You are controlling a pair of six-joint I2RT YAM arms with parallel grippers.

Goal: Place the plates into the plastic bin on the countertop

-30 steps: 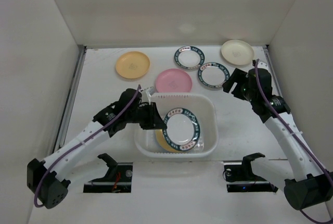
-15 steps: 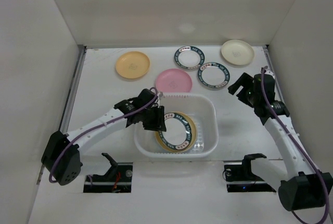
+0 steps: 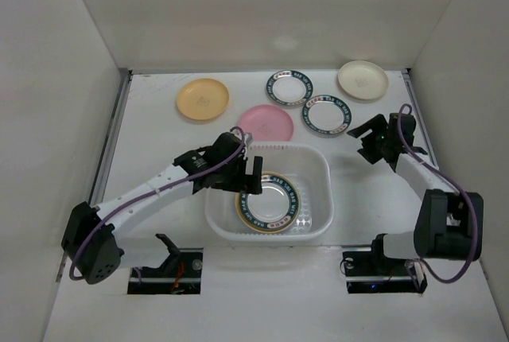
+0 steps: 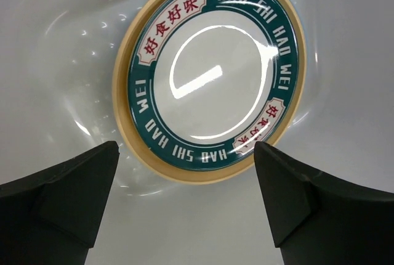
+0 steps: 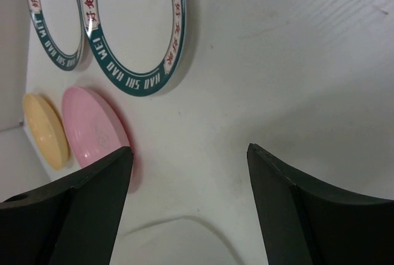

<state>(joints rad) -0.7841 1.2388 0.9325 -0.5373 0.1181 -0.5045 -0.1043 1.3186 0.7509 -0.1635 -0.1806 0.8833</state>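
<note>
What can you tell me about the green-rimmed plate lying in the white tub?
The green-rimmed plate is round and glossy, with a plain white centre. Its dark green rim bears white letters HAO SHI HAO WEI and red Chinese characters on cream panels. It lies flat on a yellow-orange plate, whose edge shows around it, inside the plastic bin. The left gripper hangs open above it, not touching.

1. Plastic bin (image 3: pixel 318 169), white and translucent, sits lower centre; inside, a green-rimmed plate (image 3: pixel 269 201) lies flat on a yellow-rimmed plate (image 4: pixel 206 175).
2. Across the upper countertop (image 3: pixel 159 135) lie flat: orange plate (image 3: pixel 203 99), pink plate (image 3: pixel 266 119), upper patterned plate (image 3: pixel 289 87), lower patterned plate (image 3: pixel 326 114), cream plate (image 3: pixel 363 79).
</note>
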